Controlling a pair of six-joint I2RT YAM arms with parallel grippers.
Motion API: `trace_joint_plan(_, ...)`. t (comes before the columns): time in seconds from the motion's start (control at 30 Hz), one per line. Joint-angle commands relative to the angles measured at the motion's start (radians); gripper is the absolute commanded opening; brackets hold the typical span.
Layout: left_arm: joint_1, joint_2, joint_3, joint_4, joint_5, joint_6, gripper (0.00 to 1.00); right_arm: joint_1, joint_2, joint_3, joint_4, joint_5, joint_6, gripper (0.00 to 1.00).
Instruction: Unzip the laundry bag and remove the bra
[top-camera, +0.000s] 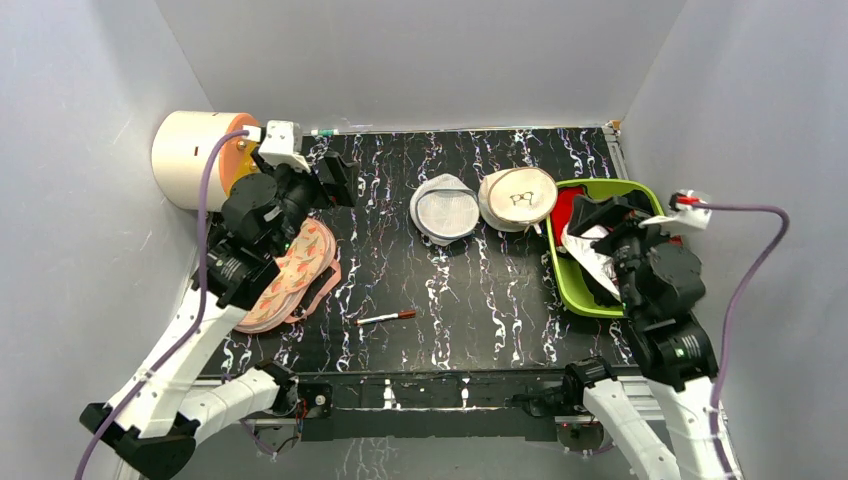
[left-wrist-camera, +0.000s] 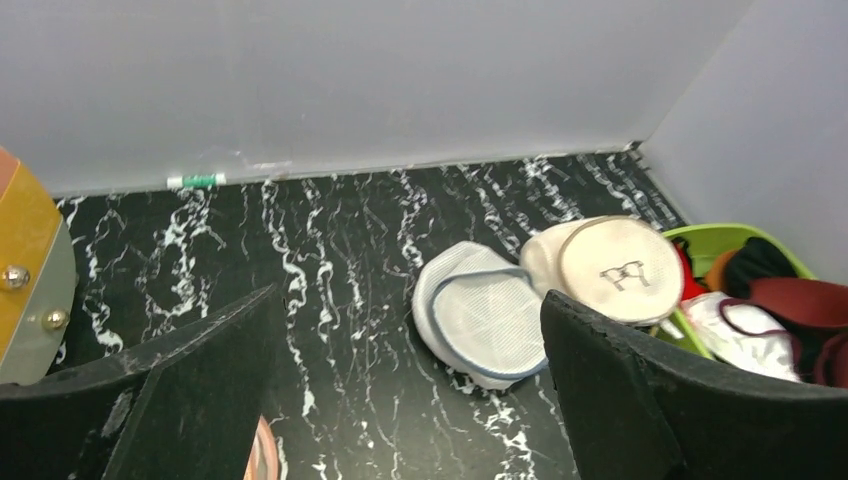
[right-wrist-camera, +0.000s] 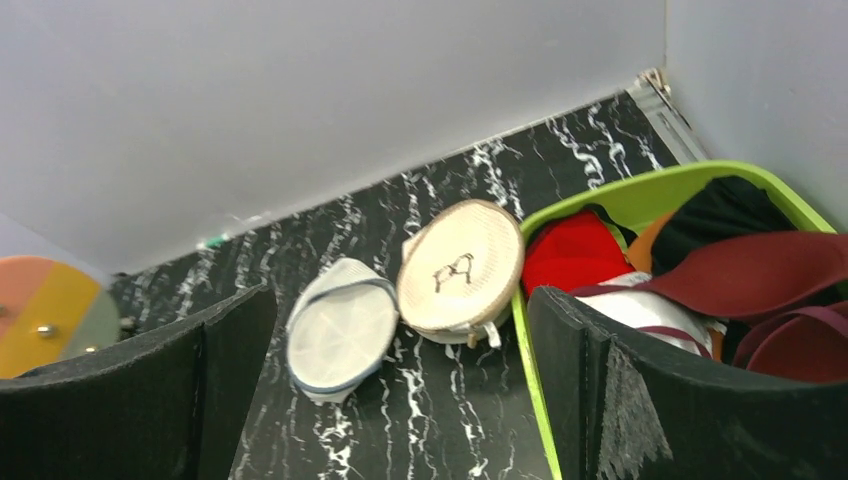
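Laundry bag (top-camera: 518, 198) sits toward the far edge of the worktop (top-camera: 480, 300), right of centre. It touches the grey-white mesh pouch (top-camera: 444, 208) on its left and the green bin (top-camera: 561, 272) on its right.

The bag is round, so I read no clear long axis. Its flat face carries the black glasses mark and is tipped up toward the near right corner.

Top view: a peach leaf-print bra (top-camera: 300, 265) along the left edge, a pen (top-camera: 386, 317) near the front edge, and a cream drum (top-camera: 190, 160) at the far left corner.

Left wrist view: the bag (left-wrist-camera: 610, 268) shows a domed back bulging out behind the left of its face. Right wrist view: the bag (right-wrist-camera: 460, 265) shows a small tab at its near rim, and red, maroon and black clothing heaped in the bin.

Left gripper (top-camera: 338, 180) has its jaws spread wide and holds nothing, above the far left of the worktop. Right gripper (top-camera: 600, 214) is also spread wide and empty, over the bin.
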Motion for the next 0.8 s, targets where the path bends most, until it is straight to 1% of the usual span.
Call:
trace_joint_plan(0.0, 0.069, 0.041, -0.046, 0.051, 0.065, -0.011, 0.98, -0.047, 0.082, -0.039, 0.095, 0.004, -0.003, 0.98)
trace_joint_plan(0.17, 0.146, 0.098, -0.103, 0.080, 0.127, -0.016, 0.98, -0.099, 0.174, -0.085, 0.149, -0.008, 0.024, 0.98)
trace_joint_plan(0.3, 0.199, 0.137, -0.144, 0.098, 0.170, -0.019, 0.98, -0.136, 0.226, -0.112, 0.167, -0.081, 0.033, 0.98)
trace_joint_plan(0.4, 0.228, 0.161, -0.171, 0.114, 0.206, -0.026, 0.98, -0.156, 0.243, -0.146, 0.186, -0.103, 0.052, 0.98)
trace_joint_plan(0.57, 0.261, 0.190, -0.199, 0.147, 0.268, -0.037, 0.98, -0.180, 0.257, -0.178, 0.202, -0.181, 0.033, 0.98)
trace_joint_plan(0.77, 0.281, 0.210, -0.212, 0.180, 0.368, -0.046, 0.98, -0.194, 0.346, -0.148, 0.190, -0.279, 0.021, 0.98)
